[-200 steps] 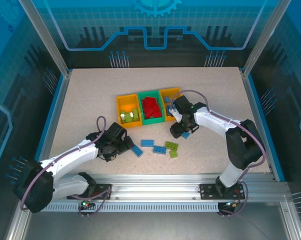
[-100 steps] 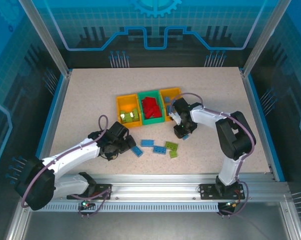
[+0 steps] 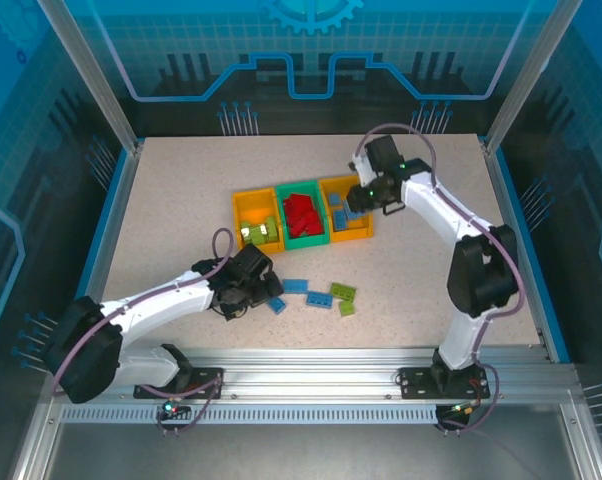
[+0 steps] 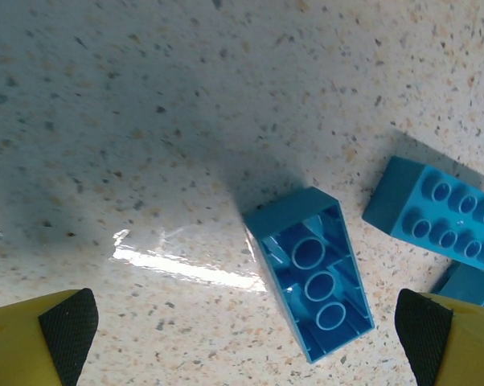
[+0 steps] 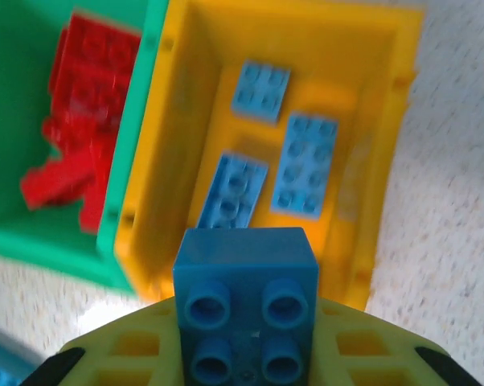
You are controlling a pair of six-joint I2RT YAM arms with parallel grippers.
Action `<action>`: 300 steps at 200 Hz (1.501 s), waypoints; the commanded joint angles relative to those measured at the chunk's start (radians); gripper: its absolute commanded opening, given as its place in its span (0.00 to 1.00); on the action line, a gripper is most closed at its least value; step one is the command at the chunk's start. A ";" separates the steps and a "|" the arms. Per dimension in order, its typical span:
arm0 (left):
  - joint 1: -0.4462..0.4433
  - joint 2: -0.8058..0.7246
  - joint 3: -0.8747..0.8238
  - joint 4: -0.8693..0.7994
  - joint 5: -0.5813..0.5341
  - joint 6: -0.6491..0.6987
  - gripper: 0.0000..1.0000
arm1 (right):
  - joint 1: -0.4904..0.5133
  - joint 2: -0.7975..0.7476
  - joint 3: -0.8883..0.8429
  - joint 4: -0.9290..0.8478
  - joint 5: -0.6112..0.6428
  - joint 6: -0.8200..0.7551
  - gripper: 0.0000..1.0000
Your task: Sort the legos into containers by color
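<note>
Right gripper [image 5: 246, 354] is clamping a blue brick [image 5: 246, 310], studs facing its wrist camera, and is hovering over the near wall of the right yellow bin [image 5: 391, 121]. The bin's floor, where three blue bricks [image 5: 306, 165] are lying, is just ahead of the held brick. Left gripper [image 4: 246, 334] is hanging wide open above an upturned blue brick [image 4: 314, 277] on the table [image 4: 145, 121].

My left arm [image 3: 151, 305] and right arm [image 3: 436, 205] are white shells with black joints, each with a looping grey-purple cable [image 3: 214, 243]. My fingers [image 4: 17, 338] are yellow with black pads [image 4: 69, 326].
</note>
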 commanded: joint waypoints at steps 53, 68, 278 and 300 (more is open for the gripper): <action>-0.047 0.111 0.067 0.043 0.013 -0.050 0.93 | -0.018 0.244 0.247 -0.179 0.003 0.145 0.57; -0.048 0.119 0.066 0.055 0.019 -0.050 0.92 | -0.017 0.218 0.229 -0.172 -0.014 0.152 0.63; -0.073 0.276 0.133 0.055 0.023 -0.047 0.75 | -0.117 -0.350 -0.373 -0.008 0.078 0.177 0.96; -0.073 0.279 0.142 0.040 0.011 -0.039 0.74 | -0.130 -0.365 -0.388 -0.012 0.077 0.176 0.96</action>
